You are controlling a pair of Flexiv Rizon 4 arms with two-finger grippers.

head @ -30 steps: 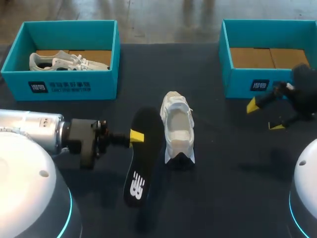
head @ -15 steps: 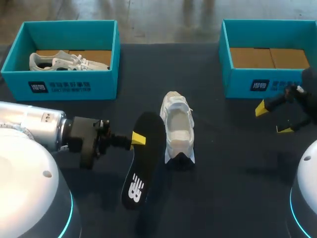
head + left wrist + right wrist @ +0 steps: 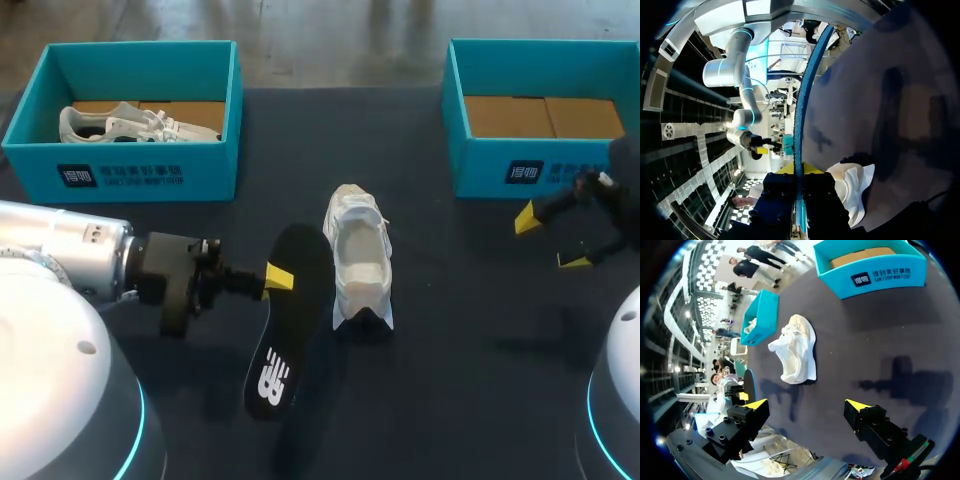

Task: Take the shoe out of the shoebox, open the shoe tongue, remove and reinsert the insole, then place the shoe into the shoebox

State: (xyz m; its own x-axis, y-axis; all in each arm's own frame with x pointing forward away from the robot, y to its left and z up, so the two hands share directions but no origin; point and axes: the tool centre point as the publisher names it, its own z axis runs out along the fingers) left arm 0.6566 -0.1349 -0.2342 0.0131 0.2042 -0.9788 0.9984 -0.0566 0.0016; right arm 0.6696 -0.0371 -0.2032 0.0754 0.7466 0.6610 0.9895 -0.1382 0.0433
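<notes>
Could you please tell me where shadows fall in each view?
Head view: faint shadow under the insole and at the shoe heel. Right wrist view: a clear gripper-shaped shadow on the table ahead of the right gripper. Left wrist view: two long dark streaks on the table.

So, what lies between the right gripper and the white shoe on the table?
Nothing: only bare table lies between the right gripper and the shoe. The head view shows it, the right wrist view too.

The dark table [image 3: 470, 330] is carrying two teal boxes at its far edge: the left shoebox [image 3: 130, 175] and the right shoebox [image 3: 480, 165]. A white shoe [image 3: 358, 260] is standing near the middle, well apart from both.
</notes>
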